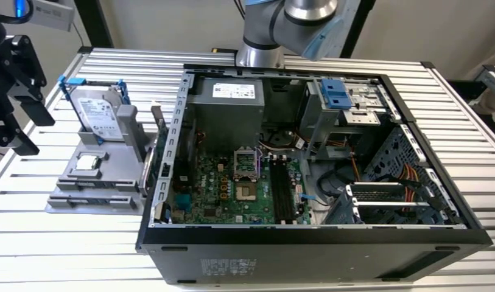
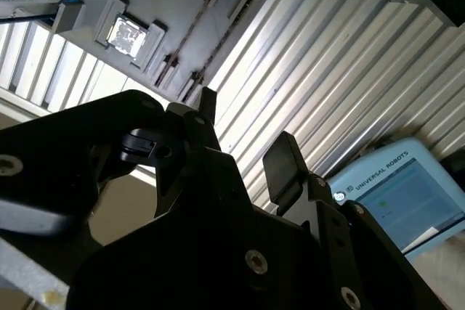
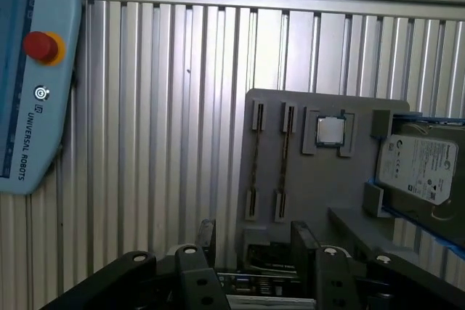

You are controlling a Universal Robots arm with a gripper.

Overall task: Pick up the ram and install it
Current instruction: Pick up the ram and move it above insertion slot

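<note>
Where the ribbed counter (image 1: 60,243) carries an open computer case (image 1: 312,249), a grey holder tray (image 3: 327,103) lies just beside it, at the exterior view's left. The gripper (image 3: 254,241) hovers near the tray, jaws released and empty. On the tray, the ram (image 3: 256,161) stands on edge in a slot, near the processor chip (image 3: 330,131).
</note>
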